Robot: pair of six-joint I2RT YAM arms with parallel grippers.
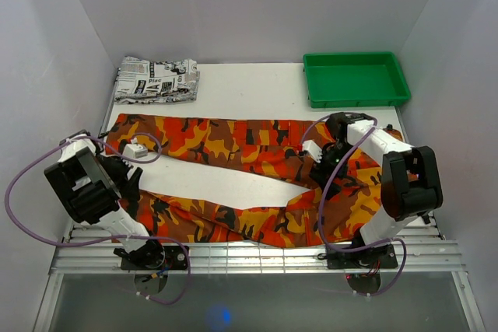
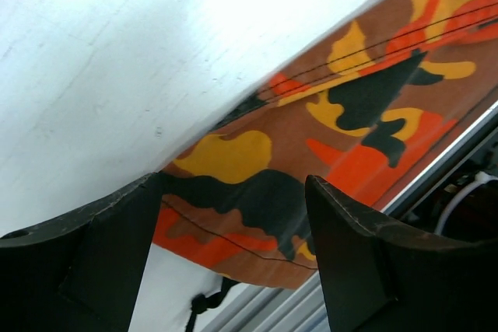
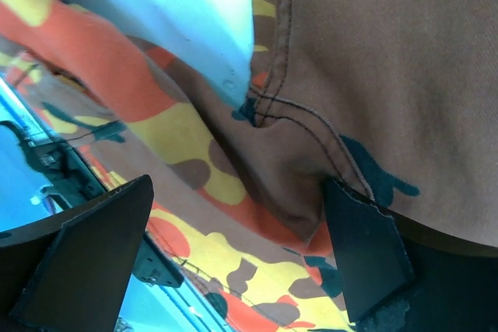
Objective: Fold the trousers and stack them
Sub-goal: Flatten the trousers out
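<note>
The trousers [image 1: 233,141] lie flat across the table [image 1: 249,91], waist at the right by my right arm, both legs running left and splayed in a narrow V with bare table between them. I judge the first fold hasn't begun: one leg needs laying onto the other. My right gripper [image 3: 237,184] hangs over the crotch seam with its jaws wide apart and nothing pinched. My left gripper [image 2: 233,192] is spread open too, a leg's hem showing between its fingers near the table's rail. Next I'd need both to close on a single layer at hem and crotch, then lift together so the leg carries over without bunching. I count one pair of trousers with two legs, one folded newspaper-print garment [image 1: 156,81] at the far left, and one green tray [image 1: 356,102] at the far right.
</note>
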